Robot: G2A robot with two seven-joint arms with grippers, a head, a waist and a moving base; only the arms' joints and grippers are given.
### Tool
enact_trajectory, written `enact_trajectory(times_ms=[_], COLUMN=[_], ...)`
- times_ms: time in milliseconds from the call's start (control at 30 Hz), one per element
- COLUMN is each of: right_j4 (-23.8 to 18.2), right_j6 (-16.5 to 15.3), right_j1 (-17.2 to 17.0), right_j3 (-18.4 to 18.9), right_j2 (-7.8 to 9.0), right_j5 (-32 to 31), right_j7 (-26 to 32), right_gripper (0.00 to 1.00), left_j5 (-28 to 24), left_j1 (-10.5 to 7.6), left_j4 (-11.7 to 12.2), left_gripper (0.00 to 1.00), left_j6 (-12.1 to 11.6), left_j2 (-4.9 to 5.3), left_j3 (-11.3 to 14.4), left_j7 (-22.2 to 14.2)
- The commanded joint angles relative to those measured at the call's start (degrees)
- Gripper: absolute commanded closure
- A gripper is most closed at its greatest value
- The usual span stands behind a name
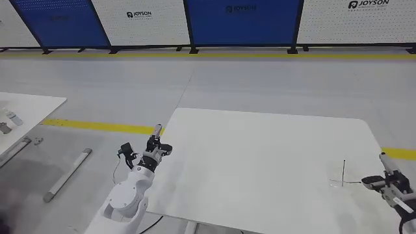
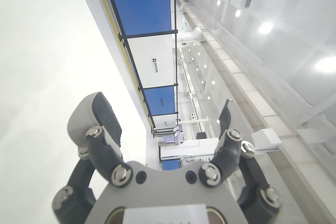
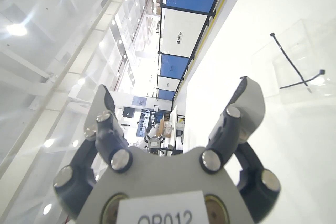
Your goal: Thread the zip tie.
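Grey-fingered and spread wide, both claws hold nothing: left claw at the table's left edge, right claw at its right. Just beyond the latter, two black zip ties lie crossed on a clear tray.

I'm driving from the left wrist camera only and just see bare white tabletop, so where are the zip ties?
Observer: Two thin black plastic zip ties lie crossed near the right edge of the white table.
Operator: Is anything around them?
Observer: They seem to sit inside a shallow clear plastic tray.
Operator: And the other arm?
Observer: The right gripper is open and empty at that same edge, not touching them.
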Motion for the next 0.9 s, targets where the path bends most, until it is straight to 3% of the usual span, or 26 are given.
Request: enact_trajectory(times_ms=[0,200,333,400,867], right_j4=[2.37,6.87,12.81,14.33,14.15], right_j6=[1.78,3.82,3.7,2.44,1.86], right_j1=[3.04,9.85,16.12,17.66,17.85], right_j3=[2.24,7.41,8.06,5.63,5.68], right_j2=[0.91,3.56,5.73,6.56,6.62], right_j5=[-0.04,-3.98,-8.29,-10.24,-10.75], right_j7=[14.17,34.16,48.85,48.99,48.78], right_gripper=[0.0,0.0,0.0,0.0,0.0], left_j5=[0.0,0.0,0.0,0.0,0.0], left_j1=[0.0,0.0,0.0,0.0,0.0], left_j4=[0.0,0.0,0.0,0.0,0.0], left_gripper=[0.0,0.0,0.0,0.0,0.0], left_j6=[0.0,0.0,0.0,0.0,0.0], left_j2=[0.0,0.0,0.0,0.0,0.0], left_j3=[0.0,0.0,0.0,0.0,0.0], left_j7=[0.0,0.0,0.0,0.0,0.0])
